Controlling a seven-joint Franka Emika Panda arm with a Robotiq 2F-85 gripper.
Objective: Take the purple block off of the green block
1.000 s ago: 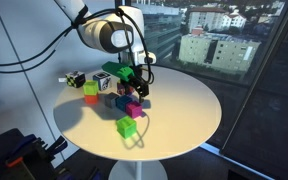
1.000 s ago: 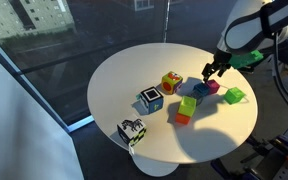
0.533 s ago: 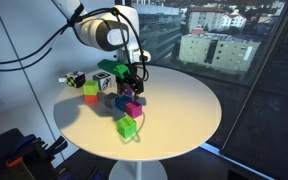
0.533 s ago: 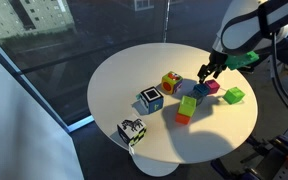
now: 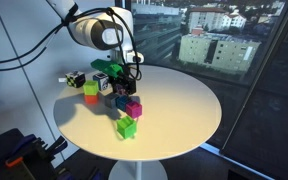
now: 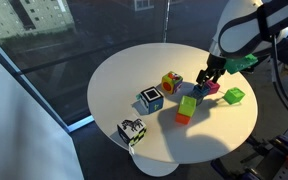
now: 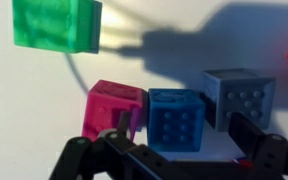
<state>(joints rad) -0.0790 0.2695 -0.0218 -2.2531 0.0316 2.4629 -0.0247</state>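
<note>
The purple block (image 7: pixel 112 106) sits on the white table, apart from the green block (image 7: pixel 56 25); it is not on top of it. Both show in both exterior views: purple (image 5: pixel 134 108) (image 6: pixel 213 88), green (image 5: pixel 127 127) (image 6: pixel 234 95). A dark blue block (image 7: pixel 176 118) stands right beside the purple one. My gripper (image 7: pixel 181 142) is open and empty. It hangs over the blue block, with one finger (image 7: pixel 112 138) in front of the purple block. The gripper also shows in both exterior views (image 5: pixel 123 86) (image 6: pixel 208 80).
A grey block (image 7: pixel 239 94) stands beside the blue one. A yellow-green and orange block (image 6: pixel 187 108), a patterned cube (image 6: pixel 151 99), an orange-yellow cube (image 6: pixel 171 82) and a black-and-white cube (image 6: pixel 131 131) lie on the round table (image 6: pixel 124 70).
My gripper has drifted a little away from the green block, toward the blue block and the back of the cluster. The blocks have not moved.
</note>
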